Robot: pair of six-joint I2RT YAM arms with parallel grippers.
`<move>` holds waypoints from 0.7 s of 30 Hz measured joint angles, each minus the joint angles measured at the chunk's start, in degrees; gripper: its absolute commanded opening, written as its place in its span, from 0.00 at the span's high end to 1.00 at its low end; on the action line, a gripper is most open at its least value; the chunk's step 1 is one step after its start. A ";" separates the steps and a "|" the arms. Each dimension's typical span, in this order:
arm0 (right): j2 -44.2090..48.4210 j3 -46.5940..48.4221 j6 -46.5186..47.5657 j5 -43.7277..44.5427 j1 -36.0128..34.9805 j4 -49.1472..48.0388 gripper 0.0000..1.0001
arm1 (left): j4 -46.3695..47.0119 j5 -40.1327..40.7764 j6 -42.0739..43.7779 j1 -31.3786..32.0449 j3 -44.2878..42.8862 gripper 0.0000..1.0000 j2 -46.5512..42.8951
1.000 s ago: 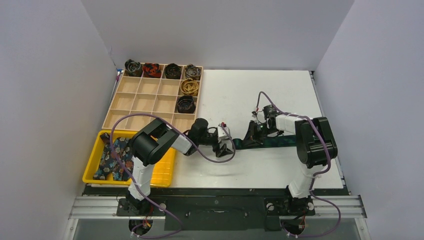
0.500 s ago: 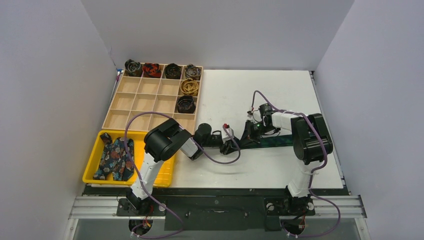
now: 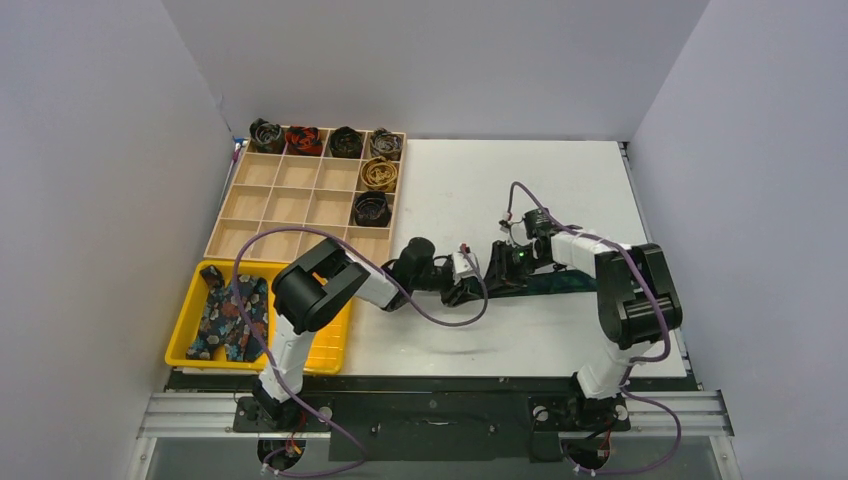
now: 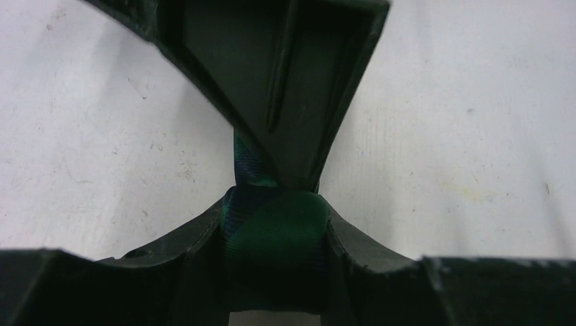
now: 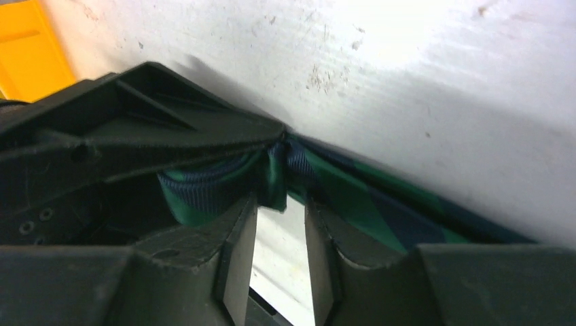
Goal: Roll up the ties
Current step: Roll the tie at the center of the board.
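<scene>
My left tool (image 4: 275, 221) is closed snugly on the end of the plaid tie (image 4: 275, 238), which bulges green between its fingers as a first small fold or turn. Nose to nose with it is my right tool (image 5: 278, 204), its fingers set narrow with a slit of tabletop (image 5: 421, 75) showing between them. The fabric crosses just at their tips, and I cannot tell whether they pinch it.

From there the tie runs flat toward the right edge, roughly midway between the near and far edges. I judge this roll barely begun.

At the far left corner a divided box (image 3: 222, 215) holds six finished coils (image 3: 372, 208) in its far and right-hand compartments; most compartments are bare. At the near left corner a yellow tray (image 3: 330, 350) holds flowered ties (image 3: 230, 318) waiting unrolled. I cannot count them, since they overlap.

From overhead, both tools hide the rolled end, and my right arm covers part of the tie's length.
</scene>
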State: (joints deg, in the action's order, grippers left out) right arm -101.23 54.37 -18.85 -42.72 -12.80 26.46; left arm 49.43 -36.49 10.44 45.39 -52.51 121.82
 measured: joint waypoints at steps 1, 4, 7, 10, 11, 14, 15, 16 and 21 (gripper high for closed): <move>1.27 -0.55 0.39 0.61 0.28 0.24 0.68 | -3.65 0.42 0.92 0.09 -0.87 0.98 -0.90; 4.35 -1.60 1.36 0.92 1.31 1.07 0.64 | -11.76 0.74 3.54 0.11 -3.30 0.99 -2.25; 6.34 -1.90 1.27 -0.11 1.73 0.87 0.56 | -17.84 0.79 5.64 0.11 -5.40 0.99 -2.97; 6.88 -3.28 -1.92 -1.57 0.98 -2.47 0.52 | -21.77 0.87 7.13 0.11 -6.69 0.99 -3.45; 6.97 -4.11 -3.54 -1.81 0.52 -4.15 0.52 | -22.88 0.94 7.65 0.09 -6.93 0.99 -3.67; 6.95 -5.40 -8.00 -2.51 -0.81 -8.55 0.51 | -25.27 1.05 8.68 -0.13 -7.21 0.99 -4.31; 6.93 -5.51 -9.18 -2.62 -1.25 -9.88 0.52 | -26.05 1.01 8.87 -0.24 -7.43 0.99 -4.39; 6.82 -5.57 -10.47 -2.64 -1.88 -11.41 0.52 | -26.71 0.96 9.20 -0.26 -7.72 0.99 -4.42; 6.05 -5.57 -13.31 -2.56 -3.58 -15.78 0.68 | -28.24 0.79 9.99 -0.35 -8.31 0.99 -4.48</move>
State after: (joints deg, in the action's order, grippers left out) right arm -95.18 48.80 -32.16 -45.28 -16.38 10.68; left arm 21.19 -35.70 20.43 45.04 -60.82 117.34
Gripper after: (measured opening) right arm 0.460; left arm 0.365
